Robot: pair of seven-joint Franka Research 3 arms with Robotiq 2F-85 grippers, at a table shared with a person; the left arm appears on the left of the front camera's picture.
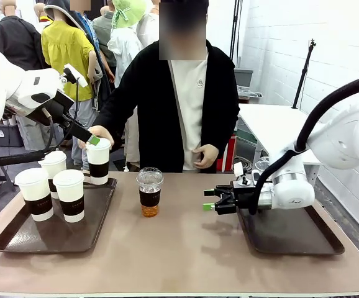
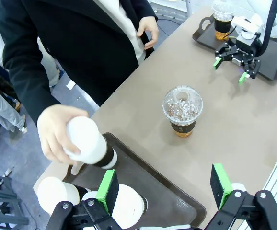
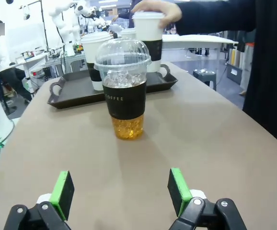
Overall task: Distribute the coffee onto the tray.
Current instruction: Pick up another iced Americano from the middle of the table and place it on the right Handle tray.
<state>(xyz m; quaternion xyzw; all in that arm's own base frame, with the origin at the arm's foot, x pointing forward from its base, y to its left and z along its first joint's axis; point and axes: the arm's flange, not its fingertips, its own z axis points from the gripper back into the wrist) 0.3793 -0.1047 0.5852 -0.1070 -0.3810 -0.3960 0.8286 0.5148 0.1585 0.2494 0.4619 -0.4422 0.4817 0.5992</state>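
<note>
Closest to us is the brown table (image 1: 179,267). At its left end lies the left tray (image 1: 43,239), dark brown with a raised edge. Three white cups (image 1: 69,195) with lids and brown bands stand close together on it. At the far right corner of that tray is a fourth white cup (image 1: 98,162). A person across the table grips its top with one hand (image 1: 100,133). Seen from above, the cup looks tilted, and I cannot tell if its bottom rests on the tray. The left gripper (image 1: 90,139) hangs just beside that hand, over the tray. Its green fingers are spread wide apart and hold nothing.

In the middle of the table, between the two trays, stands a clear cup (image 1: 149,191) with a round lid, ice, a dark band and yellow-brown drink. The right gripper (image 1: 209,200) is low over the table, near this cup but apart from it, pointing at it. Its fingers are spread wide too, with nothing in them. Behind it lies the right tray (image 1: 291,239). A second clear cup (image 2: 223,19) stands at a far corner of that tray.
</note>
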